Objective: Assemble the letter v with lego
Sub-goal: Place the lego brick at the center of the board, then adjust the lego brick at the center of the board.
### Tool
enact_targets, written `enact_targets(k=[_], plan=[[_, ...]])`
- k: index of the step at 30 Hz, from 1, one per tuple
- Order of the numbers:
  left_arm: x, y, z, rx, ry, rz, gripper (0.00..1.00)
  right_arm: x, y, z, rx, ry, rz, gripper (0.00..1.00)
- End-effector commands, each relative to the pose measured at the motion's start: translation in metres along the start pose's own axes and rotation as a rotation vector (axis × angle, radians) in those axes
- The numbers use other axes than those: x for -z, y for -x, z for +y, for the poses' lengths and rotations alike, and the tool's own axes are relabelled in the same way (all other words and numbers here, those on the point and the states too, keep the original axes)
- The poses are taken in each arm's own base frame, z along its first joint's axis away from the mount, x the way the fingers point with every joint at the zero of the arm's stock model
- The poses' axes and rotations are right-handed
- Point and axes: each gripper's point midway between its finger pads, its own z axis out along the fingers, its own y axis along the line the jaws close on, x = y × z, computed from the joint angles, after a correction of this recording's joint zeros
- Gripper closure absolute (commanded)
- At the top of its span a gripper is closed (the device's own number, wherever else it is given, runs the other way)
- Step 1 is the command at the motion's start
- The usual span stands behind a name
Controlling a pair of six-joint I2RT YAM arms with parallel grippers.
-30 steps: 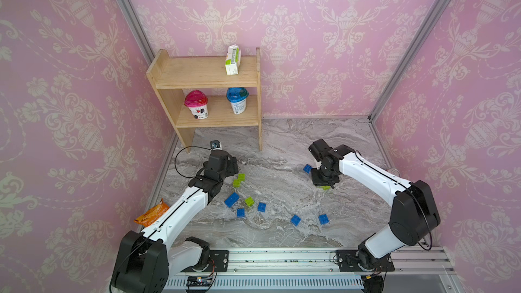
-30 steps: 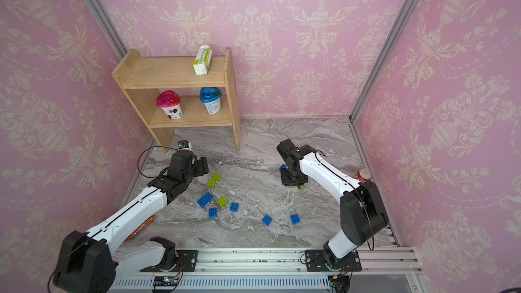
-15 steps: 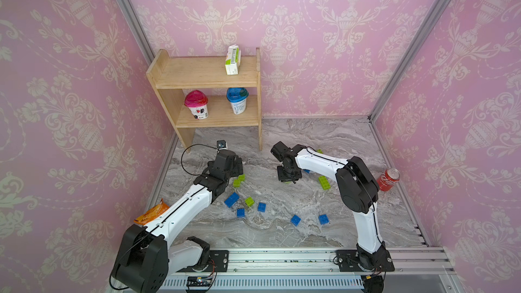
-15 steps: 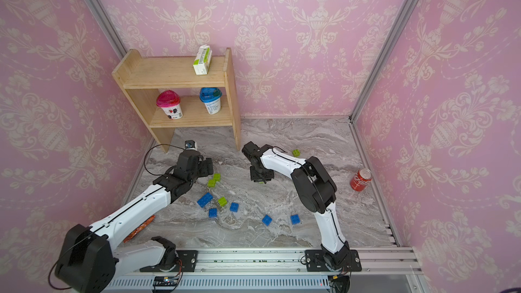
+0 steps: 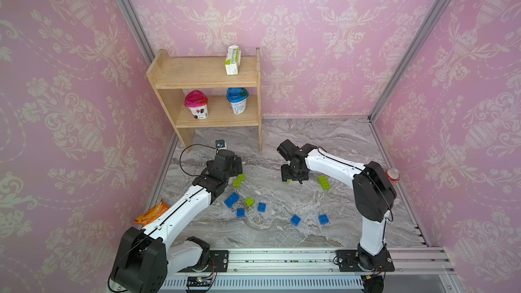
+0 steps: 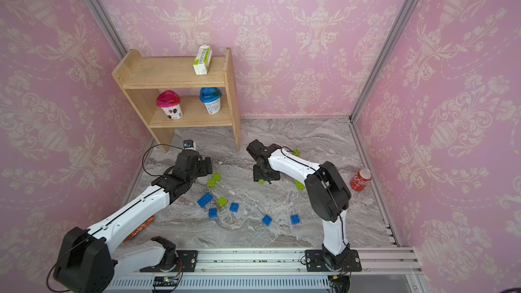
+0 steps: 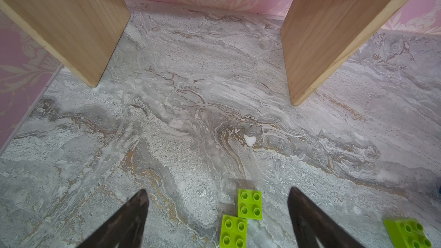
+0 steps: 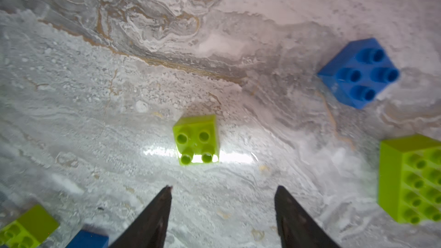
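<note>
Table: grey marble table (image 5: 324, 142), pink walls (image 5: 310, 23) on three sides, a rail (image 5: 282, 257) along its front edge
Shelf: wooden shelf (image 5: 197, 73) in the back left corner
Left gripper: left gripper (image 7: 217, 189) well above the table in front of the shelf, jaws wide apart; two green bricks (image 7: 249, 207), touching at a corner, lie flat between them, neither one clamped
Right gripper: right gripper (image 8: 223, 187) pointing down over the table's middle, jaws apart; a small green brick (image 8: 196, 139) lies studs up just ahead of the tips, untouched
Snack bag: orange snack bag (image 5: 152, 214) at the left edge, partly under the left arm (image 5: 183, 209)
Soda can: red soda can (image 6: 361, 179) upright near the right edge
Carton: white-and-green carton (image 5: 232, 60) on top of the shelf
Cups: pink-lidded cup (image 5: 196, 105) and blue-lidded cup (image 5: 237, 101) side by side on its lower level
Loose lego: long green brick (image 5: 324, 183) just beside the right arm (image 5: 332, 164); long blue brick (image 5: 231, 200), green square (image 5: 249, 201) and blue squares (image 5: 240, 212) clustered between the left gripper and the front edge; blue pair (image 5: 295, 220) nearer the front edge, apart from each other
</note>
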Motion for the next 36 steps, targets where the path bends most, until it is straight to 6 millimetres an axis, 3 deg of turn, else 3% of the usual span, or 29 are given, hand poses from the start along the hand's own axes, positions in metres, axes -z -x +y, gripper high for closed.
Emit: enact_targets(k=[1,5,8,17,27,30,34,36], plan=[[0.0,-0.004,0.0,0.002,0.003,0.005,0.08,0.019,-0.026,-0.057,-0.087,-0.071,0.036,0.43],[-0.002,-0.002,-0.004,0.008,-0.013,-0.002,0.08,0.009,-0.051,-0.087,-0.132,-0.087,0.095,0.68],[-0.004,-0.003,-0.009,0.022,-0.036,0.004,0.08,-0.002,-0.055,-0.097,-0.151,-0.104,0.116,0.8],[0.002,0.004,-0.009,0.038,-0.034,-0.028,0.09,-0.036,-0.053,-0.13,-0.227,-0.142,0.157,0.83],[0.0,0.002,-0.01,0.04,-0.036,-0.021,0.09,-0.045,-0.032,-0.184,-0.254,-0.245,0.144,0.8],[0.001,0.001,-0.008,0.033,-0.03,-0.016,0.09,-0.032,-0.034,-0.178,-0.217,-0.195,0.16,0.68],[0.002,0.002,-0.007,0.029,-0.025,-0.021,0.08,-0.008,-0.043,-0.168,-0.186,-0.116,0.152,0.15],[0.001,0.002,-0.008,0.028,-0.026,-0.019,0.08,-0.003,-0.036,-0.169,-0.174,-0.12,0.122,0.01]])
